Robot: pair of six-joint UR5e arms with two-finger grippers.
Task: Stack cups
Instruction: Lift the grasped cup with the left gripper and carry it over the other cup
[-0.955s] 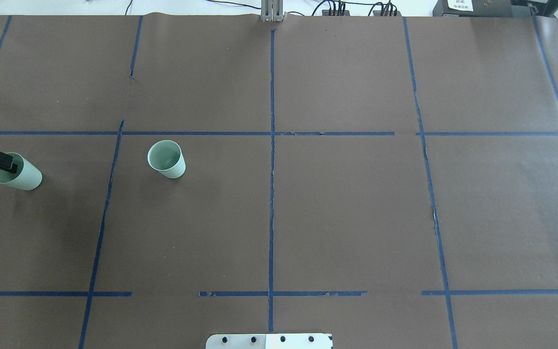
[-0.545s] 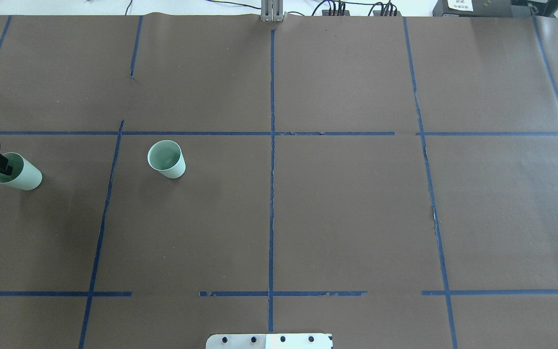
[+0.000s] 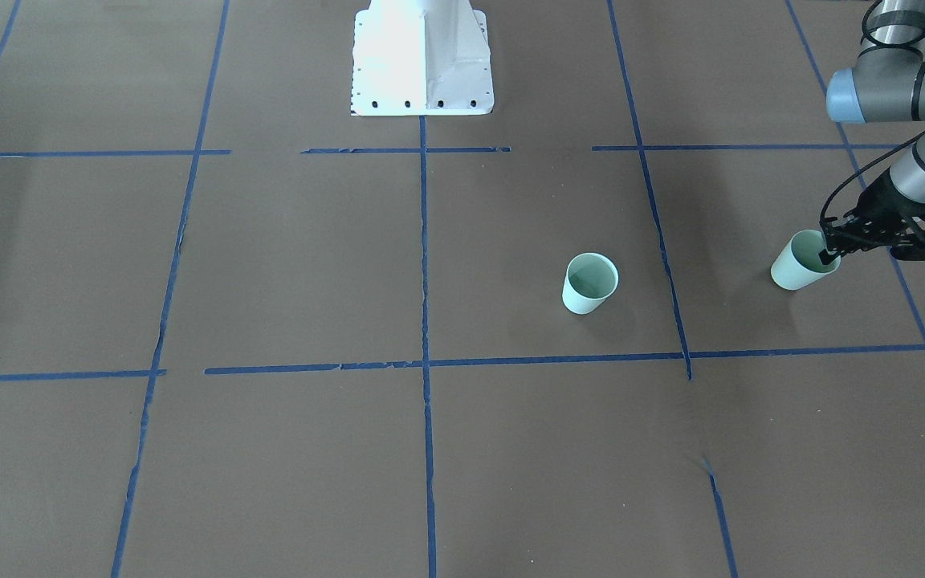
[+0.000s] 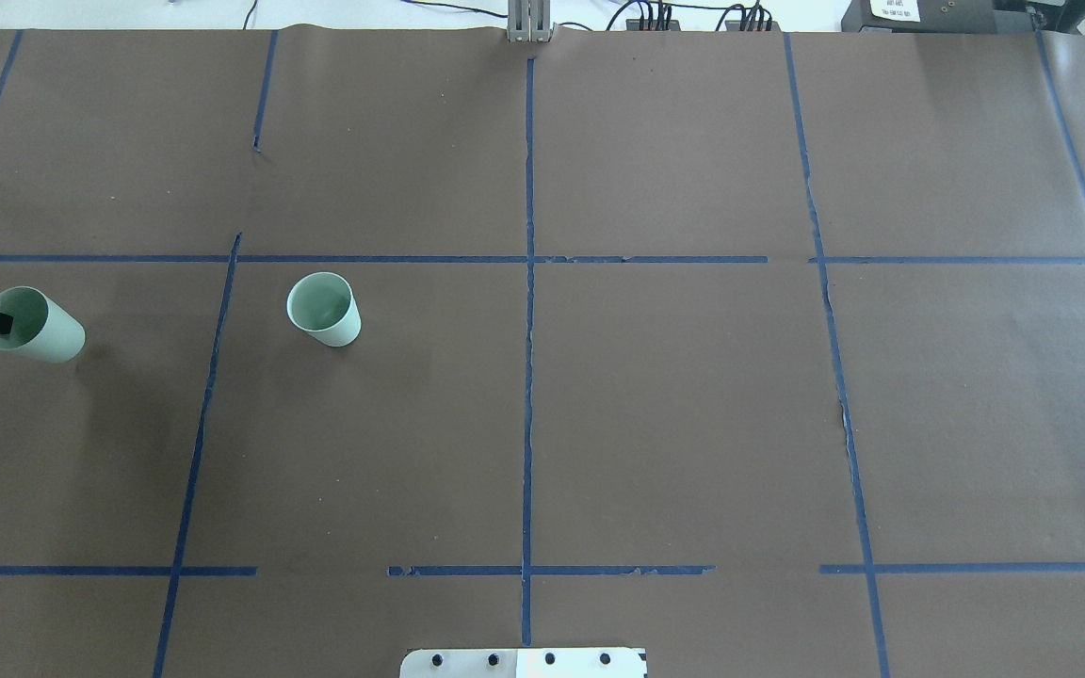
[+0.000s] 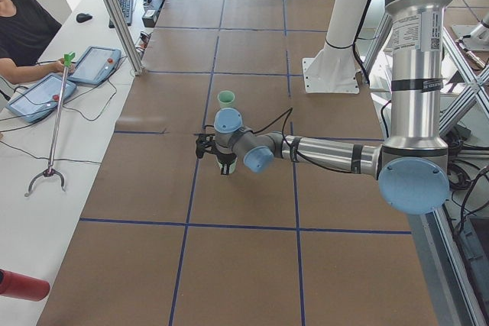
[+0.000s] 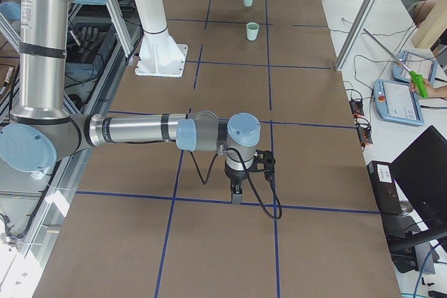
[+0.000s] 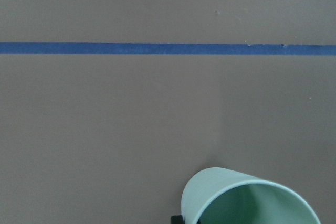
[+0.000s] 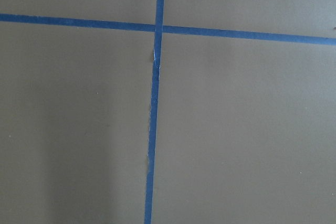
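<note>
The left gripper (image 3: 826, 255) is closed on the rim wall of one cup (image 3: 796, 270), one finger inside and one outside, at the far left of the surface (image 3: 511, 449). The cup hangs about upright in that pinch. The right gripper (image 6: 236, 199) hangs well away, and I cannot tell how open it is. The second cup (image 3: 589, 285) stands upright, mouth up, well apart from the first, and such a narrow one-sided hold could let the carried cup swing or slip, so its base might catch the second cup's rim and tip it.
</note>
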